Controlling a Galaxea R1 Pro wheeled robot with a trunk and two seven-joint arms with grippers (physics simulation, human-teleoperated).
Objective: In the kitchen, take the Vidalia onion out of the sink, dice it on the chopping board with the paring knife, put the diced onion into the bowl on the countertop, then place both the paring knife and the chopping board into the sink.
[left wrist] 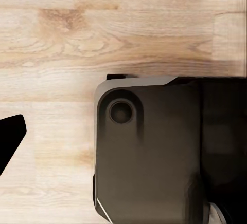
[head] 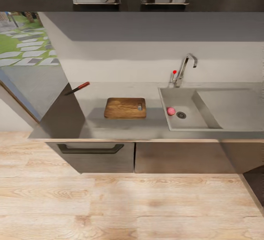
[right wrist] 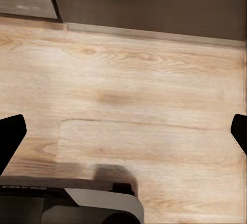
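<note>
Head cam looks down on the countertop [head: 121,130], grey & matte, over dark cabinet fronts. Chopping board [head: 125,108] lies flat mid-counter w/ its handle slot toward the sink [head: 234,122]. Vidalia onion [head: 171,111] sits in the basin, just beside the round drain [head: 181,115], pink against the steel. Tap [head: 182,72] w/ red-tipped lever stands behind the basin. Paring knife [head: 77,88] lies at the back left of the counter, well apart from the board, red handle toward the wall. Right gripper [right wrist: 123,139] hangs over the wood floor [right wrist: 128,90], fingertips spread wide, nothing between them. Left gripper: one dark fingertip [left wrist: 10,142] over the floor beside the robot base [left wrist: 154,152], can't tell how far apart its jaws are
</note>
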